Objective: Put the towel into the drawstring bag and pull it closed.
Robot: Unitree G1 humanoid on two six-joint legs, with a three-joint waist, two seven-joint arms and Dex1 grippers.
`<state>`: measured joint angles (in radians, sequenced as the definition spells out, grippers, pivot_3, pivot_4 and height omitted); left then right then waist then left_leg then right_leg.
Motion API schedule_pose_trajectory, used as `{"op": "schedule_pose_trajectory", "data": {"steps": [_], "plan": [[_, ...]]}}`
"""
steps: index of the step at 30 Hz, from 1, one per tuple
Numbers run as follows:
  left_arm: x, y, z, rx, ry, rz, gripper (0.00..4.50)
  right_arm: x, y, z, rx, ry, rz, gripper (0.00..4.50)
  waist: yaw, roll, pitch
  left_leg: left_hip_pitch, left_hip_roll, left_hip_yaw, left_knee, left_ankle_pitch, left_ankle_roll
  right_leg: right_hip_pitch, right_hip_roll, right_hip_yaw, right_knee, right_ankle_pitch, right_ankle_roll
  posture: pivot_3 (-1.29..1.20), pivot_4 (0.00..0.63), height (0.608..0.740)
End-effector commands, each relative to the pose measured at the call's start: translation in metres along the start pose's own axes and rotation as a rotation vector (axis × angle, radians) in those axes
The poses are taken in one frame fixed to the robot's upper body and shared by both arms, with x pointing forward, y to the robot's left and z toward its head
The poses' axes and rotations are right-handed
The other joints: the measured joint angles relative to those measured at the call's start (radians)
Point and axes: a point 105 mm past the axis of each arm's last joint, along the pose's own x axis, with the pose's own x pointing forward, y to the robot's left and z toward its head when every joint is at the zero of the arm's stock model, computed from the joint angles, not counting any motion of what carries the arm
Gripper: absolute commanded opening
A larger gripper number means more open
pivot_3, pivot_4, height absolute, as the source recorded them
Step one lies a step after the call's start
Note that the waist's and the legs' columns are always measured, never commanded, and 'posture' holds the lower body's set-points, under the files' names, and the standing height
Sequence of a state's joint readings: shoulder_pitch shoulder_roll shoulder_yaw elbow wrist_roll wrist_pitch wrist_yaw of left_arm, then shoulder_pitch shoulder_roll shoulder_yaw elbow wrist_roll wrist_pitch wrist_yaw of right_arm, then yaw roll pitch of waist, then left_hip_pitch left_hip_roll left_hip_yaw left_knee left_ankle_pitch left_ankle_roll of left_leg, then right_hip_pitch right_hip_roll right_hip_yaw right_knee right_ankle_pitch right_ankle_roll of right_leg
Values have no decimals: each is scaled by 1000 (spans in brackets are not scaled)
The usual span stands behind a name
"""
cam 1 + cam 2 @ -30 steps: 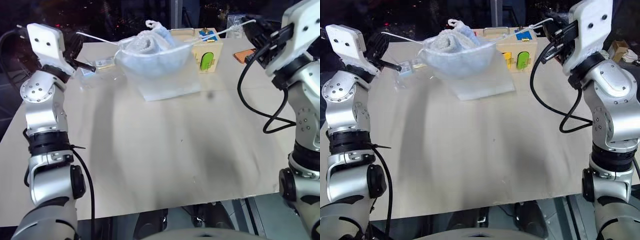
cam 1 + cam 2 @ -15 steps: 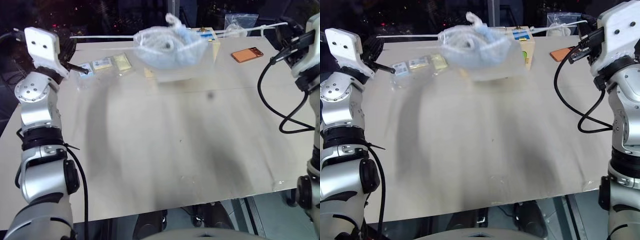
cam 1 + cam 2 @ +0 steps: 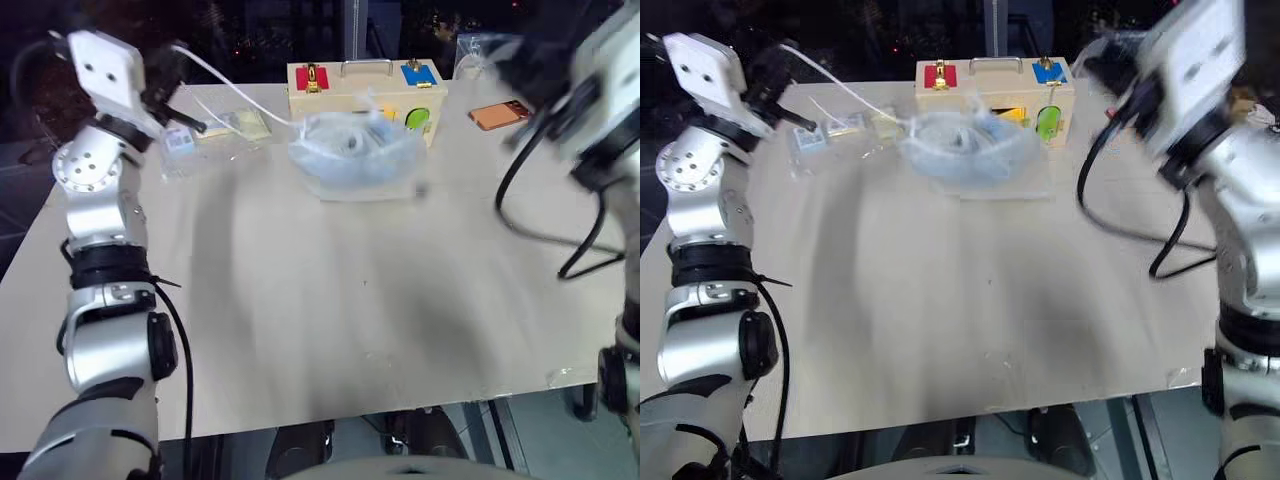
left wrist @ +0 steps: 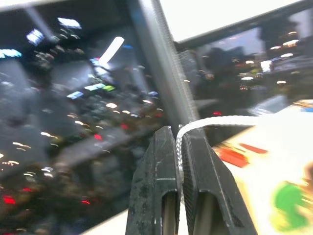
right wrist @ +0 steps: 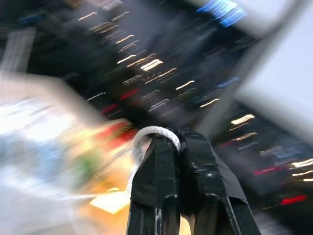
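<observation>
Drawstring bag (image 3: 355, 155) hanging above table (image 3: 330, 320), between grippers, mouth up, towel (image 3: 990, 135) inside. Left gripper (image 4: 179, 139) pinches cord (image 3: 232, 88), cord slanting down to bag; right gripper (image 5: 179, 138) clamps other cord loop (image 5: 151, 132).

drawstring bag (image 3: 355, 155) held above table (image 3: 350, 330), towel (image 3: 975, 135) inside | box (image 3: 365, 85) just behind | packets (image 3: 215, 130) left
</observation>
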<state>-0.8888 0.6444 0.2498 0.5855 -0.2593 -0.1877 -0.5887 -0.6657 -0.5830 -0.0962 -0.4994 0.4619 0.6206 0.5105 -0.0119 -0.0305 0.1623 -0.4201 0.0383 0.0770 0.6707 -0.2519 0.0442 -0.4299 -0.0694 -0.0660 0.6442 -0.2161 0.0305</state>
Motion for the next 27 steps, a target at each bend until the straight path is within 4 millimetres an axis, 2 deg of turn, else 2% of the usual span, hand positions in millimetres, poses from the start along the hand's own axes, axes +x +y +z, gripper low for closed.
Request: {"op": "schedule_pose_trajectory", "data": {"steps": [1,2,3,4,5,6,7,8,10,12,14,17,18,20,21,22,24,25,26,27], "plan": [[14,1,40,-15,-117,-4,34,-2,-24,58,-36,-182,-70,0,-2,0,5,-3,0,0,2,0,0,-3,0,1,2,2,1,0,150,740],[15,-13,43,-8,-142,-64,34,-2,-12,59,-63,-193,-5,0,0,0,4,-4,0,0,3,0,0,-3,1,0,2,3,1,0,150,740],[16,-16,46,1,-158,-73,34,-3,-7,61,-65,-208,22,0,4,-1,3,-3,0,-1,4,0,0,-2,0,-1,1,3,1,0,150,740],[16,4,48,2,-152,12,34,-7,-32,66,-70,-212,-81,0,6,-2,3,0,0,-2,3,0,0,2,0,-1,0,3,2,0,150,740],[10,33,44,12,-116,120,34,-19,-69,63,-106,-168,-234,0,7,-2,3,4,0,-2,3,0,0,6,0,-3,-2,2,2,0,150,740],[4,53,41,16,-89,195,34,-31,-95,62,-135,-133,-342,0,7,-2,4,4,0,-2,2,0,0,6,0,-2,-2,2,2,0,150,740],[-4,67,32,30,-46,237,34,-43,-107,52,-175,-69,-375,0,6,-2,3,3,-1,-2,2,0,1,6,0,-2,-2,3,2,0,150,740],[-9,72,26,41,-20,250,34,-50,-110,44,-200,-26,-368,0,5,-2,3,3,-1,-1,2,-1,2,6,0,-2,-3,3,2,0,150,740],[-12,71,17,42,2,239,34,-55,-108,33,-206,7,-335,0,4,-2,3,4,-1,1,1,-2,3,6,-1,-1,-4,2,2,0,150,740],[-8,64,19,31,-18,214,34,-54,-108,36,-216,-10,-332,0,5,-2,3,4,-1,2,0,-2,3,6,-1,0,-4,2,3,0,150,740],[0,60,31,27,-68,206,34,-54,-116,48,-214,-58,-374,0,8,-1,4,4,-1,2,0,-1,2,4,-1,-1,-2,2,3,0,150,740],[11,60,52,7,-130,199,34,-47,-103,65,-236,-116,-302,0,8,-2,4,3,0,6,1,-1,2,4,-1,-1,-2,2,3,0,150,740],[14,58,61,13,-164,184,34,-49,-109,72,-223,-143,-342,0,7,-2,4,3,0,6,1,-1,2,4,-1,-1,-2,2,3,0,150,740],[14,48,41,6,-89,129,34,-49,-115,64,-80,-171,-382,0,5,-2,4,3,0,6,1,-1,2,4,-1,0,-2,2,3,0,150,740],[11,45,26,12,-25,125,34,-45,-101,52,-120,-117,-308,0,5,-2,3,4,0,6,1,-1,2,4,-1,0,-2,2,3,0,150,740],[11,46,30,4,-47,128,34,-42,-92,55,-154,-117,-273,0,5,-2,3,5,0,6,0,-1,2,4,-1,1,-2,2,3,0,150,740],[13,53,55,4,-151,155,34,-45,-104,79,-88,-226,-357,0,0,-2,4,5,0,9,0,-1,2,5,-1,1,-2,2,3,0,150,740],[14,50,49,-21,-130,139,34,-45,-105,72,-61,-202,-370,0,0,-2,4,3,0,10,0,-1,2,2,-1,1,-1,2,3,0,150,740],[14,41,27,-43,-32,102,34,-42,-98,54,-96,-120,-335,0,1,-2,4,0,0,9,1,-1,2,-2,-1,2,0,2,3,0,150,740],[12,36,20,-22,-8,81,34,-41,-85,43,-159,-77,-255,0,3,-3,3,1,0,10,2,-1,2,-1,-1,2,1,2,3,0,150,740]]}}
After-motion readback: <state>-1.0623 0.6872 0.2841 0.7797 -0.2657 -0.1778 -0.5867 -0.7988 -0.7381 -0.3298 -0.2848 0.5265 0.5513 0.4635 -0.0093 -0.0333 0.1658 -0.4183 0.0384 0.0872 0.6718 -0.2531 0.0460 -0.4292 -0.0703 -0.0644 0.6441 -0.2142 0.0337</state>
